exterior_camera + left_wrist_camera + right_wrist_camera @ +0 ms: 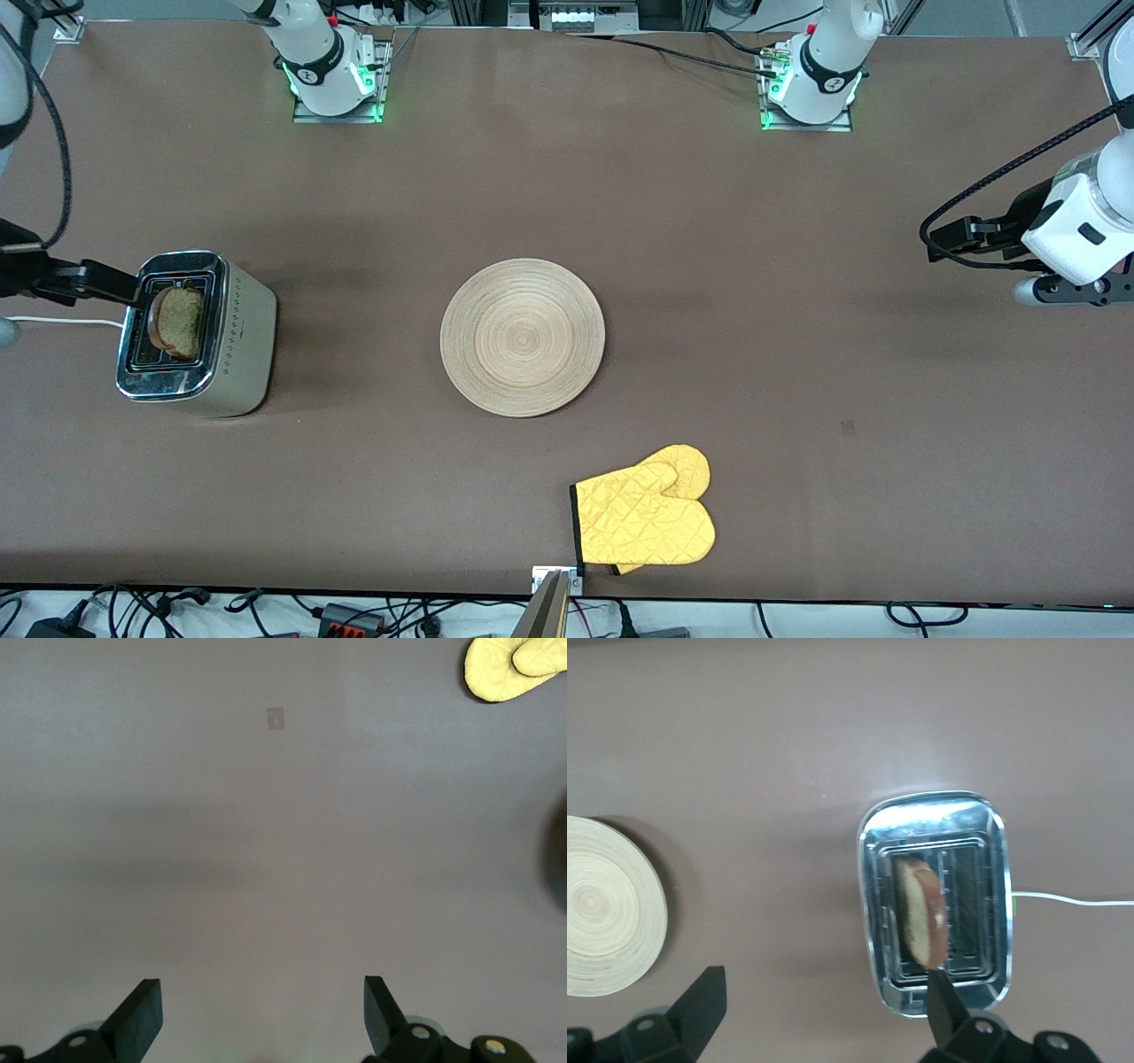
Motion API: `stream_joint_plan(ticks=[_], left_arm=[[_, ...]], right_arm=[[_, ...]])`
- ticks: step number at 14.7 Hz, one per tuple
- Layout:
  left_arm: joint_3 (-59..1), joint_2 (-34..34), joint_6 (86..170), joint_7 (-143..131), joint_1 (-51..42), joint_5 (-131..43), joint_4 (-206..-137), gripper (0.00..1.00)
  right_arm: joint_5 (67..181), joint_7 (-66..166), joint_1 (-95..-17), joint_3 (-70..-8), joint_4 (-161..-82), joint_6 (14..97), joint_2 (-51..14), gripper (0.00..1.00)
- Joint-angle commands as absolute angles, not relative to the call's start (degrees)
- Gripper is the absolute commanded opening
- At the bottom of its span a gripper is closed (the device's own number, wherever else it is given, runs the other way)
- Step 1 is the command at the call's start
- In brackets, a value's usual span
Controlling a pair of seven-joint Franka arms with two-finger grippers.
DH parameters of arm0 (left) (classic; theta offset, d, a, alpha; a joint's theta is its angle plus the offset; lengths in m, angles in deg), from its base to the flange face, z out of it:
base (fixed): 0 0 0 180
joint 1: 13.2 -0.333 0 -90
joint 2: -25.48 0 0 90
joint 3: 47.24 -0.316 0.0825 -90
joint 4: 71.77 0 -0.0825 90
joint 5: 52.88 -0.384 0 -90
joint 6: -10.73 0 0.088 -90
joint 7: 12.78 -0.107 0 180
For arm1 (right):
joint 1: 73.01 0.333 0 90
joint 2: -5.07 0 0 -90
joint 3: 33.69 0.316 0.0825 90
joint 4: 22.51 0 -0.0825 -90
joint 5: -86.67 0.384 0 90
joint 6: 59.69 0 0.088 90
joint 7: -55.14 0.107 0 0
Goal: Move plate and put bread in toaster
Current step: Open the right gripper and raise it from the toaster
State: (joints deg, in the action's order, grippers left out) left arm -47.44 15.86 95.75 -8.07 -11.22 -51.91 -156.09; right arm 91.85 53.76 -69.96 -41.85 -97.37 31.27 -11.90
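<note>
Sitting nearer the front camera than the plate point(523, 337) is a yellow mitt point(645, 520). Bread point(180, 322) stands in the toaster point(197, 334). Left gripper point(263, 1019) and right gripper point(825, 1010) both hang with fingers apart.

plate point(523, 338): matt ringed wood | toaster point(197, 334): glossy chrome top | mitt point(645, 520): quilted cloth

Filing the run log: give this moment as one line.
bread: in toaster slot | plate: empty, mid-table | right gripper: open over toaster | left gripper: open over bare table
</note>
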Motion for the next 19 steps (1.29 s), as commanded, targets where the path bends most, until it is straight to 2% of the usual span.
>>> stream_joint_plan(ticks=[1,5,6,8,11,13,19], left_arm=[[-47.3,17.2,96.2,-7.9,-11.4,-51.9,-157.6,1.00],[-47.3,17.2,96.3,-8.0,-11.4,-51.9,-157.6,1.00],[-47.3,17.2,96.3,-8.0,-11.4,-51.9,-157.6,1.00],[-47.4,17.1,96.3,-8.0,-11.4,-51.9,-157.6,1.00],[-47.4,17.1,96.4,-8.0,-11.4,-51.9,-157.6,1.00],[-47.4,17.1,96.4,-8.0,-11.4,-51.9,-157.6,1.00],[-47.4,17.0,96.9,-8.0,-11.4,-51.8,-157.6,1.00]], right_arm=[[89.8,54.0,-76.3,-35.1,-98.8,31.8,-10.1,1.00],[87.9,53.7,-76.1,-35.0,-100.6,31.8,-8.6,1.00],[87.6,53.6,-76.0,-34.9,-103.4,32.3,-6.6,1.00],[85.9,53.5,-75.9,-34.7,-113.2,39.1,-0.6,1.00],[85.7,52.9,-75.9,-34.7,-120.2,39.6,4.5,1.00],[85.7,52.9,-75.9,-34.7,-120.6,37.4,5.3,1.00],[85.7,53.0,-75.8,-34.6,-120.5,37.8,5.5,1.00]])
